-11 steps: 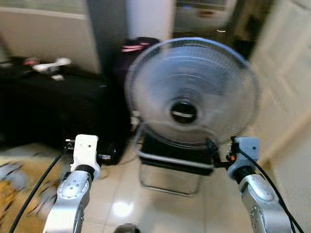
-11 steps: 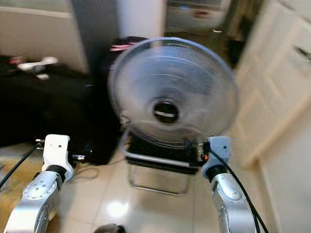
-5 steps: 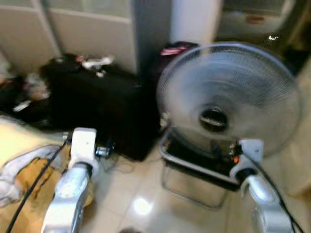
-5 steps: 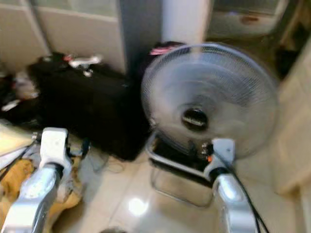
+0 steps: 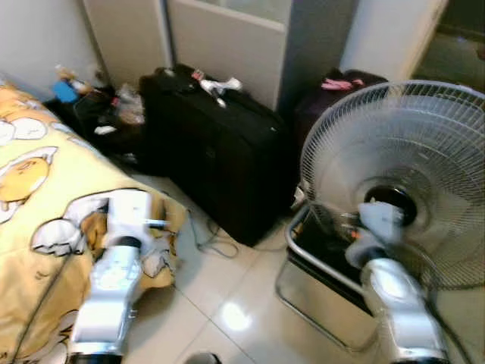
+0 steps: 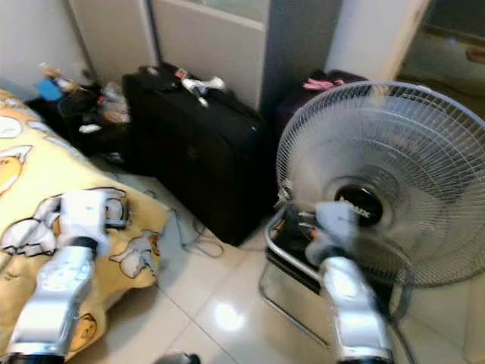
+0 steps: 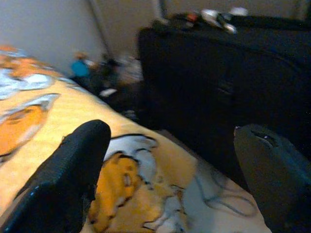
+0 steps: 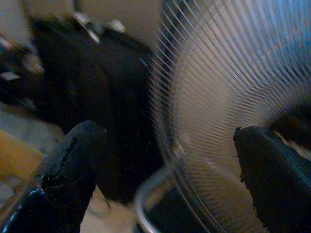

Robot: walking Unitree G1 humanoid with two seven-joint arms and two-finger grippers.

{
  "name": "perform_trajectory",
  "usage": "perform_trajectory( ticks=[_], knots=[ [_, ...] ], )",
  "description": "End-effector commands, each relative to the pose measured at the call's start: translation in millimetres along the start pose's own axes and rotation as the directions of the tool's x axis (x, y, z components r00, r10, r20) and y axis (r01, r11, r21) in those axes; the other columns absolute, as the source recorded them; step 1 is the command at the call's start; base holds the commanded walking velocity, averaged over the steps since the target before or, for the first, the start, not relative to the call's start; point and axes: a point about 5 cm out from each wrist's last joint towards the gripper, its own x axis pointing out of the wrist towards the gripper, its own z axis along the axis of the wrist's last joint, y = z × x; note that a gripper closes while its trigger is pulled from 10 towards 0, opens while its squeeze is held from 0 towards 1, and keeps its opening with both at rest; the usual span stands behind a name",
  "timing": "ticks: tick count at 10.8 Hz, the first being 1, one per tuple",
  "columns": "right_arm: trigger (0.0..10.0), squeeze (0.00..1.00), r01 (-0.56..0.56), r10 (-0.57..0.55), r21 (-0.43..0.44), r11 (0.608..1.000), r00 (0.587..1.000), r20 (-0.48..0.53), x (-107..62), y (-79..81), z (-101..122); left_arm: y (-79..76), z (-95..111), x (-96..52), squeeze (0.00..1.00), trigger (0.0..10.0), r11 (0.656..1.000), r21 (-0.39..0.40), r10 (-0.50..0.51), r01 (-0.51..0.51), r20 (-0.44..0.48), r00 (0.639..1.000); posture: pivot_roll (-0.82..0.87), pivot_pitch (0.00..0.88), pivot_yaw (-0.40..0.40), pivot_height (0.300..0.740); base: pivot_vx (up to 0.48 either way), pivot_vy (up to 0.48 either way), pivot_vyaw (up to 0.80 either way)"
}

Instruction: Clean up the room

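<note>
We stand on a glossy tiled floor point(image 5: 227, 311) in a cluttered bedroom, both silver arms raised ahead of us. Our left gripper point(image 7: 170, 179) hovers over the corner of a bed, where a yellow blanket point(image 5: 45, 220) printed with cartoon figures hangs down to the floor; its two black fingers point(image 7: 63, 179) are spread wide with nothing between them. Our right gripper point(image 8: 165, 179) is held up just in front of a large white fan point(image 5: 402, 182) with a wire cage and a dark hub, and its fingers point(image 8: 73, 170) are likewise parted and empty.

The fan stands to our right on a metal frame point(image 5: 303, 303) of bent tubing. Between bed and fan, a big black suitcase point(image 5: 220, 152) stands upright against the wall, with small white and red items point(image 5: 216, 85) lying on top of it. A thin cable point(image 5: 204, 239) trails across the tiles at its foot. A second dark bag with pink trim point(image 5: 341, 83) sits behind the fan.

The mess we are to clear lies chiefly in the far left corner beside the suitcase: a heap of loose things point(image 5: 98, 102), among them something blue, too blurred to tell apart.
</note>
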Motion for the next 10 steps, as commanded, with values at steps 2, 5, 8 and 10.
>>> perform_trajectory(
  ticks=[2, 5, 8, 10],
  knots=[
    [10.0, 1.00, 0.009, -0.007, -0.033, 0.999, 0.999, 0.046, -2.3, -0.8, 7, -4.4, 6, 0.0, 0.00, 10.0, 1.000, -0.009, 0.010, -0.009, 0.039, 0.999, -0.14, 0.000, 0.014, 0.740, 0.000, 0.000, 0.80],
    [10.0, 1.00, 0.059, -0.062, 0.124, 0.990, 0.998, 0.020, -4.6, -0.9, -1, -6.7, 7, -1.9, 0.00, 10.0, 0.999, -0.034, -0.042, 0.043, 0.014, 0.999, -0.11, 0.000, 0.018, 0.740, 0.000, 0.000, 0.53],
    [10.0, 1.00, 0.137, -0.134, 0.125, 0.983, 0.991, -0.026, -1.5, -4.8, -5, -1.0, 10, -3.8, 0.00, 10.0, 0.998, 0.011, -0.066, 0.066, 0.027, 0.997, -0.09, 0.000, 0.020, 0.740, 0.000, 0.000, 0.00],
    [10.0, 0.00, 0.133, -0.132, 0.240, 0.962, 0.991, -0.022, 3.7, 2.0, -7, 2.8, 11, -0.2, 0.00, 10.0, 0.997, -0.011, -0.079, 0.080, 0.019, 0.997, -0.09, 0.000, 0.013, 0.740, 0.000, 0.161, 0.00]
  ],
)
